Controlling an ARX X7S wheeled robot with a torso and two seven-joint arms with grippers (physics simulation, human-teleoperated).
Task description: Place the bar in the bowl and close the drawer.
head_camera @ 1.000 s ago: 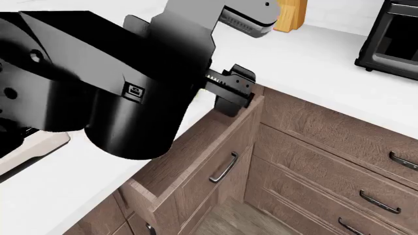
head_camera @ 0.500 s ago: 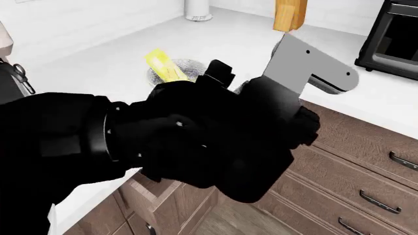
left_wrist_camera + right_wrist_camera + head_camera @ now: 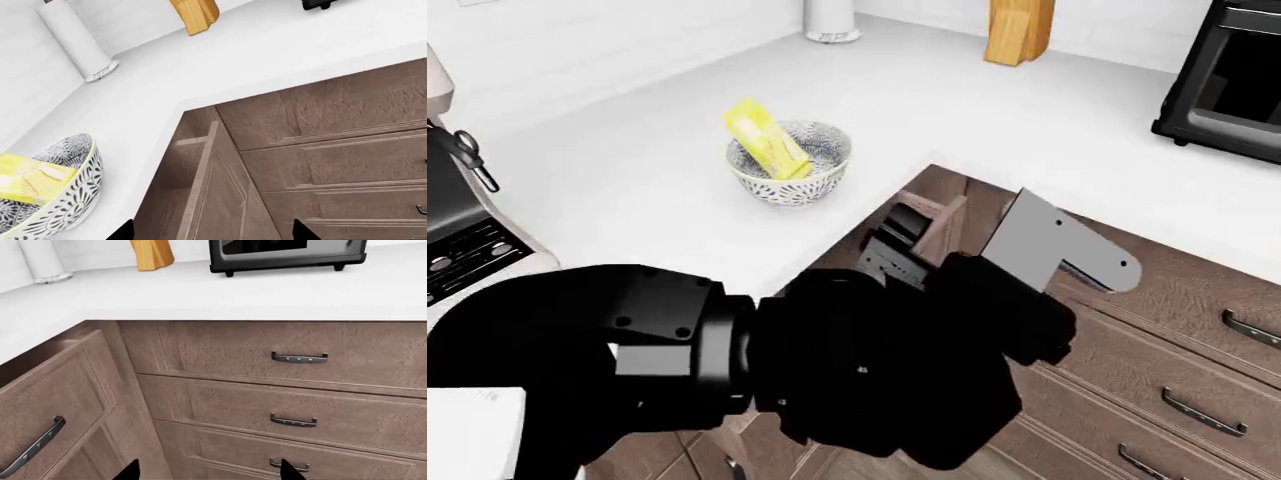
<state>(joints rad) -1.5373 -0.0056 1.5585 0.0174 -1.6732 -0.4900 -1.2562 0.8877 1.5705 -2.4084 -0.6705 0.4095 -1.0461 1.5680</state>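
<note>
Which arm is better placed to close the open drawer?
Probably right: the right gripper faces the front of the brown wood-grain drawer and its dark handle; the left gripper looks into it from above.

Left arm (image 3: pixel 694 370) folded low, pincer (image 3: pixel 892 243) state unclear

The head camera looked steeply down over the white countertop (image 3: pixel 627 170), its lower half blocked by the black left arm (image 3: pixel 694 370) close to the lens. The left wrist camera faced down past the counter edge at the open drawer (image 3: pixel 200 185). The right wrist camera sat low, facing the cabinet fronts. All three shared the knife block (image 3: pixel 1018 30) (image 3: pixel 194 14) (image 3: pixel 152 253).
</note>
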